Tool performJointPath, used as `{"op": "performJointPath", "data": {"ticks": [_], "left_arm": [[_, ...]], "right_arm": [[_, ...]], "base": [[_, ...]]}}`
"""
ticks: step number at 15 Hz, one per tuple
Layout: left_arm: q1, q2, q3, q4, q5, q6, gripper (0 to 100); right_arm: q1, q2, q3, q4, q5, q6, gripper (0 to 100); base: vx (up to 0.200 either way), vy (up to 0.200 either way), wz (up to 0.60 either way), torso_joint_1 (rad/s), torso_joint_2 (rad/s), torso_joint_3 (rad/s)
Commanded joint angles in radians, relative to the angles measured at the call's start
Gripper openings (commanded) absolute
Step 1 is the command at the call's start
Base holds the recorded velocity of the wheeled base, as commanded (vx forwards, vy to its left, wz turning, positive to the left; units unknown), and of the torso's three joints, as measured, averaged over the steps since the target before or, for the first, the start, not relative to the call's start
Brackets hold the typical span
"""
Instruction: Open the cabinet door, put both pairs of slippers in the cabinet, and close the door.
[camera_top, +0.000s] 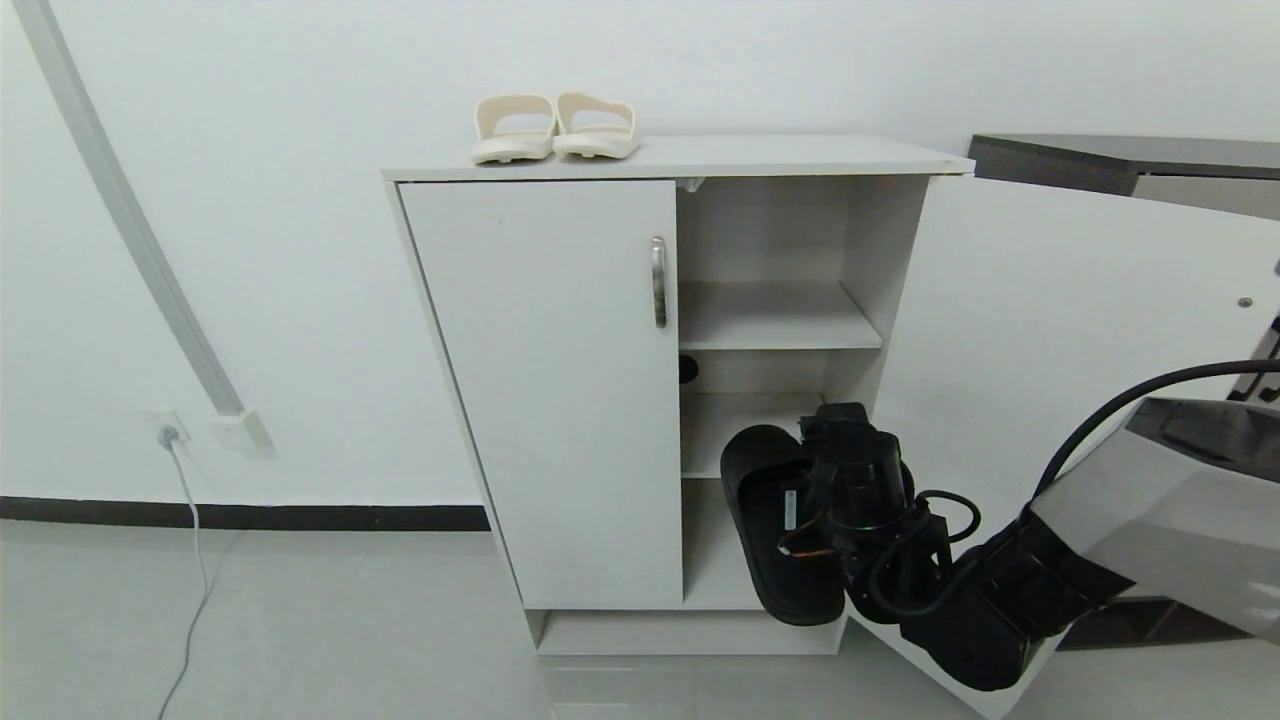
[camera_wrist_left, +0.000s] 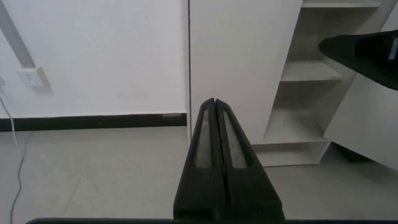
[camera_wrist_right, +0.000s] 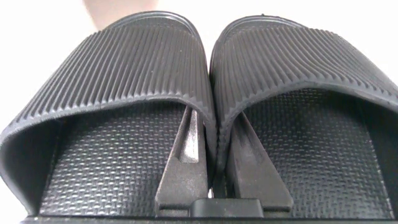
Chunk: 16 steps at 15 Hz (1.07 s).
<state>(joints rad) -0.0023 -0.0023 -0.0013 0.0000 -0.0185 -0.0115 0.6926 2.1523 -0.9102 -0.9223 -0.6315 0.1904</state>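
Black slippers (camera_top: 775, 520) are clamped as a pair in the right tool (camera_wrist_right: 216, 165). One finger sits inside each shoe and the two touching inner walls are pinched between them. Just beyond this tool is the open right half of the cabinet (camera_top: 680, 157), and the pair hangs at the level of its lower shelf (camera_top: 735, 440). The open door (camera_top: 1050, 320) stands to the tool's right and the closed door (camera_top: 540, 390) to its left. Well above it and to its left, the cream slippers (camera_top: 555, 128) rest side by side on the cabinet top. The left tool (camera_wrist_left: 214, 124) is empty, its fingers pressed together, and it points toward the closed door.
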Motion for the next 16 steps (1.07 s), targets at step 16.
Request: {"op": "performJointPath", "data": {"ticks": [16], "left_arm": [[-0.001, 0.002, 0.0, 0.0, -0.001, 0.001, 0]], "right_arm": [[0.104, 0.239, -0.262, 0.054, -0.085, 0.096, 0]], "base": [[0.0, 0.0, 0.0, 0.0, 0.0, 0.0]]}}
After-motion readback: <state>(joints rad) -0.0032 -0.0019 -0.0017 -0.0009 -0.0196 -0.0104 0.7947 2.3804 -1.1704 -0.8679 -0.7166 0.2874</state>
